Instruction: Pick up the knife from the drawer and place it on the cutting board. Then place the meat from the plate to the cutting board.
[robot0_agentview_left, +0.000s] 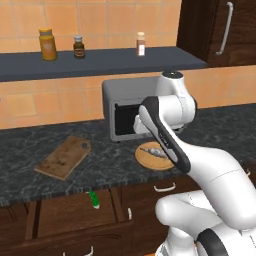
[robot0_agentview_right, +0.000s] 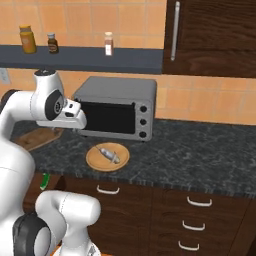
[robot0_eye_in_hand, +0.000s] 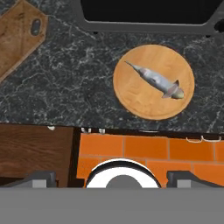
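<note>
No writing can be read anywhere: the three bottles on the shelf, a yellow jar, a grey-capped brown bottle and a slim spice shaker, carry labels too small to make out. Below them a grey toaster oven stands on the dark speckled counter, its glass door just behind the plate.

The meat lies across that plate, tilted, touching nothing else. The cutting board rests bare on the counter, well apart from the plate, its handle tab pointing toward the oven. Under it the drawer stands pulled out, and the knife lies inside near its back edge, green handle showing.

The white arm rises in front of the oven and, from the left side, covers part of the plate. The gripper hangs above the counter's front edge with its jaws spread wide, holding nothing.
</note>
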